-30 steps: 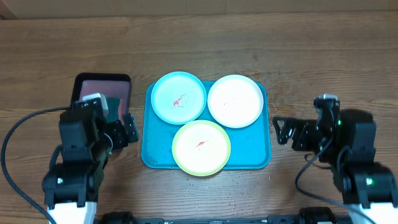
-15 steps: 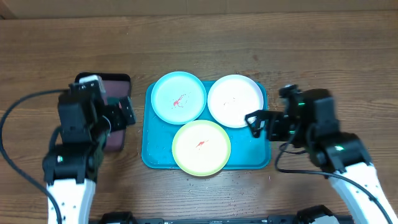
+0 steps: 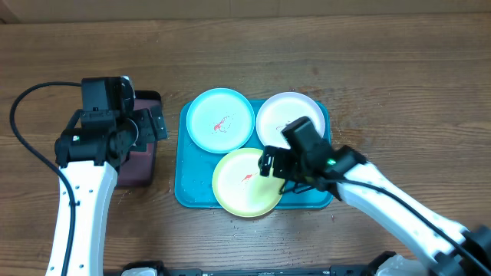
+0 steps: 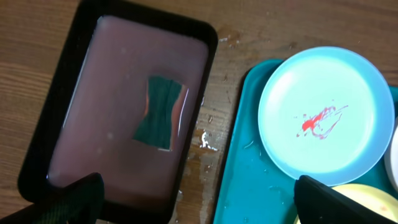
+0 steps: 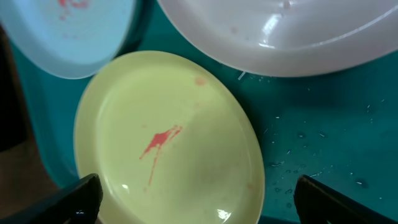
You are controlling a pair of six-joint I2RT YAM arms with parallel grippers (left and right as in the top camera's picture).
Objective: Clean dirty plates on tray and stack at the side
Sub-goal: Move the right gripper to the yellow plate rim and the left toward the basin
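Observation:
Three plates lie on the turquoise tray [image 3: 184,188]: a light blue plate [image 3: 220,120] with a red smear at back left, a white plate [image 3: 285,115] at back right, and a lime-green plate [image 3: 239,184] with a red smear in front. My right gripper [image 3: 278,170] is open and empty, hovering over the green plate's right part [image 5: 168,149], with its fingertips [image 5: 199,199] either side of it. My left gripper [image 3: 146,132] is open and empty above the right edge of the dark tray; its fingertips [image 4: 199,202] straddle the gap between the dark tray and the turquoise tray [image 4: 249,180].
A dark tray [image 4: 37,149] with a pinkish inside holds a teal sponge [image 4: 160,112], left of the turquoise tray. The white plate [image 5: 280,31] and blue plate [image 5: 68,37] lie right behind the green plate's far rim. Water drops lie on the turquoise tray [image 5: 323,143]. The wooden table [image 3: 399,92] surrounds both trays.
My right arm has swung left from the table's right side to over the green plate. My left arm has moved back, over the dark tray's right edge.

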